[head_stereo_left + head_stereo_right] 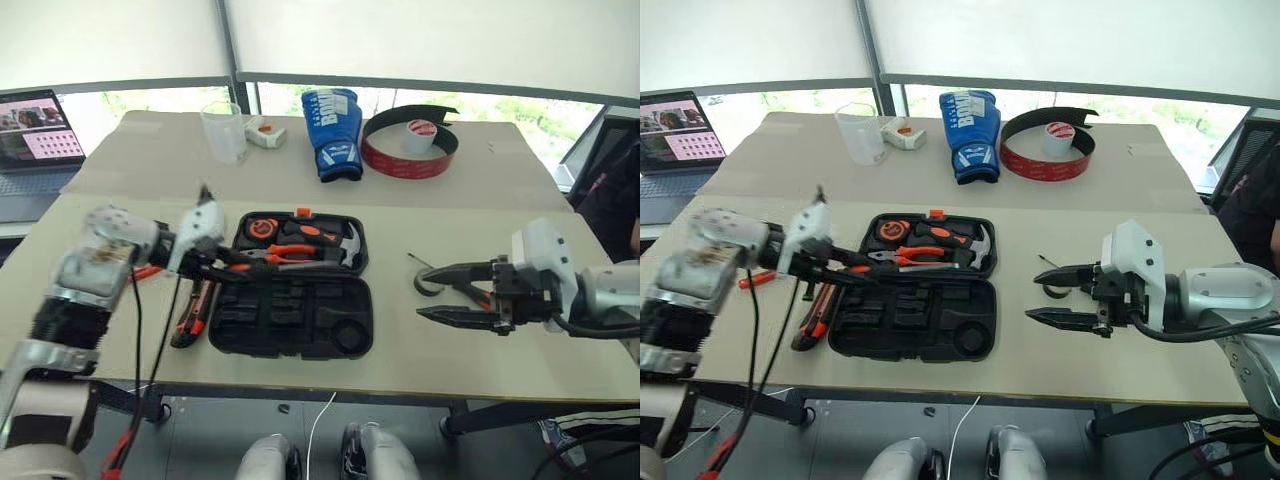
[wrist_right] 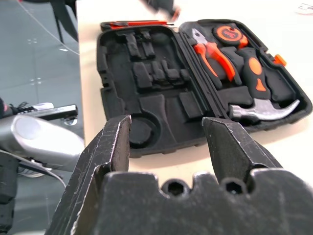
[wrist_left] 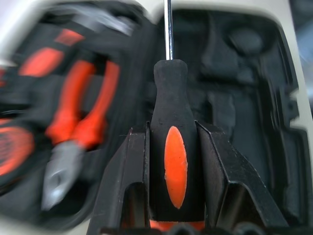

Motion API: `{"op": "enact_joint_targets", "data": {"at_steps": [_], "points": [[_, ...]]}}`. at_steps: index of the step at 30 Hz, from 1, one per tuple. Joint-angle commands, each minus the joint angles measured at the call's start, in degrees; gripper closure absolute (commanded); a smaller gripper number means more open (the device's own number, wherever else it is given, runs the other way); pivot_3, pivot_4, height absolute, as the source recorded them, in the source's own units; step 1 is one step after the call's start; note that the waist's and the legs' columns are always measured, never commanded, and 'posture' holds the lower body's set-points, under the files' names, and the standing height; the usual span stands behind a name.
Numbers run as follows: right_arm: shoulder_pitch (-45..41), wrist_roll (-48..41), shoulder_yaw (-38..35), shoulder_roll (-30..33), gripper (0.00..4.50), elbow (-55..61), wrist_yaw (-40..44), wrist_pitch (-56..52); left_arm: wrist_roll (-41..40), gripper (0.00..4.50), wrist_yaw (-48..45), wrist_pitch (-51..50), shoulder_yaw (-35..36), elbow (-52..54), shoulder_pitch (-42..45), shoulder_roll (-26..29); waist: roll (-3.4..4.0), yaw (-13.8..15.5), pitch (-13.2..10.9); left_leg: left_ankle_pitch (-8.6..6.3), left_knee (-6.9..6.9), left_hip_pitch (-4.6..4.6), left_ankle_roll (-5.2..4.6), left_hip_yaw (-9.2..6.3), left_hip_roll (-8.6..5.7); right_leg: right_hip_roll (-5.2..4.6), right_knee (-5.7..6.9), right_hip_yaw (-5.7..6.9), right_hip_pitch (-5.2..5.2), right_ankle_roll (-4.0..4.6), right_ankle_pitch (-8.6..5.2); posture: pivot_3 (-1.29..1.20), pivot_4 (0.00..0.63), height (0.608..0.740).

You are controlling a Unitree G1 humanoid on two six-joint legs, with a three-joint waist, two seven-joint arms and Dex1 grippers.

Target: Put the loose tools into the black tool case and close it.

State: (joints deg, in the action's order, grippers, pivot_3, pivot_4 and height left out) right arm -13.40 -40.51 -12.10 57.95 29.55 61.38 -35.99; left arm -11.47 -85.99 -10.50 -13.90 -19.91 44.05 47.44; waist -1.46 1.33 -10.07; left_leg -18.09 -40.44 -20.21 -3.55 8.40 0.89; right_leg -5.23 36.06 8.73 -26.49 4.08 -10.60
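Left gripper [image 3: 171,161] clenched on a black-and-orange screwdriver [image 3: 168,147] above the open black case [image 1: 290,315], right gripper [image 1: 440,292] spread wide, holding nothing, beside the case

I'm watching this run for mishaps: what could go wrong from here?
The left gripper grips the black-and-orange screwdriver by its handle, shaft sticking far out over the open tool case; it may miss its recess. The tape roll by the open right gripper could get knocked.
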Motion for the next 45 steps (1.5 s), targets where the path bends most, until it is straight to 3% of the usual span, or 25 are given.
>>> {"op": "enact_joint_targets", "data": {"at_steps": [1,5,16,17,19,24,27,30,40,45], "points": [[-1.3,0.23,0.07,-1.02,1.2,2.55,-2.27,0.73,4.63,3.61,-1.83,7.37,-1.75,-7.75,4.86,-1.18,0.0,-0.06,0.0,0.0,-0.04,-0.01,0.0,-0.01,0.0,0.0,0.01,0.01,0.0,0.0,0.0,0.0,0.15,0.727],[-0.09,0.13,-0.44,-1.71,1.2,4.16,-3.6,0.5,7.17,3.61,-2.09,11.74,-2.28,-14.91,7.9,-3.54,0.0,-0.06,0.0,-0.04,-0.31,-0.1,-0.1,-0.05,0.02,-0.01,0.05,0.02,0.0,0.0,0.0,0.0,0.15,0.727],[1.62,0.28,-1.37,-2.04,1.2,5.21,-5.51,0.63,9.98,3.61,-1.49,14.68,-2.0,-20.55,9.33,-7.82,-0.01,-0.01,0.0,-0.24,-0.57,-0.24,-0.45,-0.05,-0.01,-0.08,0.0,0.02,0.03,-0.06,0.03,0.0,0.15,0.727],[1.67,0.16,-1.4,-2.06,1.2,5.32,-5.57,0.52,10.34,2.61,-1.04,14.61,-1.94,-21.18,9.74,-8.24,-0.01,0.03,0.0,-0.24,-0.57,-0.24,-0.44,-0.05,-0.01,-0.08,0.0,0.03,0.03,-0.06,0.03,0.0,0.15,0.727],[1.82,0.01,-1.47,-2.09,1.2,5.55,-5.67,0.4,10.75,2.07,-0.73,14.57,-1.76,-22.05,10.25,-8.72,-0.01,0.1,0.0,-0.24,-0.59,-0.23,-0.45,-0.05,-0.01,-0.08,0.02,0.03,0.04,-0.07,0.04,0.0,0.15,0.727],[2.89,-0.41,-2.1,-1.97,1.2,6.04,-5.38,0.41,8.31,0.22,-2.74,10.73,0.03,-18.35,10.71,-8.82,-0.01,0.19,0.0,-0.24,-0.61,-0.21,-0.46,-0.06,-0.01,-0.08,0.03,0.02,0.07,-0.14,0.08,0.0,0.15,0.727],[3.39,-0.33,-2.16,-2.11,1.2,6.09,-5.29,0.62,6.64,0.06,-2.34,7.45,1.33,-16.35,11.17,-9.46,-0.02,0.3,-0.01,-0.24,-0.63,-0.24,-0.46,-0.1,-0.01,-0.09,0.02,0.04,0.07,-0.15,0.08,0.0,0.15,0.727],[3.2,-0.2,-1.77,-2.37,1.2,5.94,-5.4,0.77,7.16,0.87,-1.63,7.76,1.52,-16.52,11.35,-9.87,-0.02,0.27,0.0,-0.26,-0.64,-0.26,-0.49,-0.1,-0.01,-0.08,0.0,0.03,0.07,-0.15,0.08,0.0,0.15,0.727],[2.12,-0.19,-1.36,-3.03,1.2,5.61,-5.75,0.57,12.19,4.46,2.41,15.03,-0.64,-22.79,11.83,-12.47,-0.03,-0.02,0.0,-0.25,-0.66,-0.21,-0.49,-0.08,-0.01,-0.07,0.03,0.01,0.08,-0.15,0.08,0.0,0.15,0.727],[2.54,-0.22,-1.95,-3.52,1.2,5.57,-6.5,0.24,17.79,4.46,6.4,20.13,-3.88,-25.63,9.52,-13.42,-0.04,0.1,0.01,-0.26,-0.66,-0.2,-0.5,-0.08,-0.02,-0.08,0.0,0.01,0.12,-0.15,0.09,0.0,0.15,0.727]]}}
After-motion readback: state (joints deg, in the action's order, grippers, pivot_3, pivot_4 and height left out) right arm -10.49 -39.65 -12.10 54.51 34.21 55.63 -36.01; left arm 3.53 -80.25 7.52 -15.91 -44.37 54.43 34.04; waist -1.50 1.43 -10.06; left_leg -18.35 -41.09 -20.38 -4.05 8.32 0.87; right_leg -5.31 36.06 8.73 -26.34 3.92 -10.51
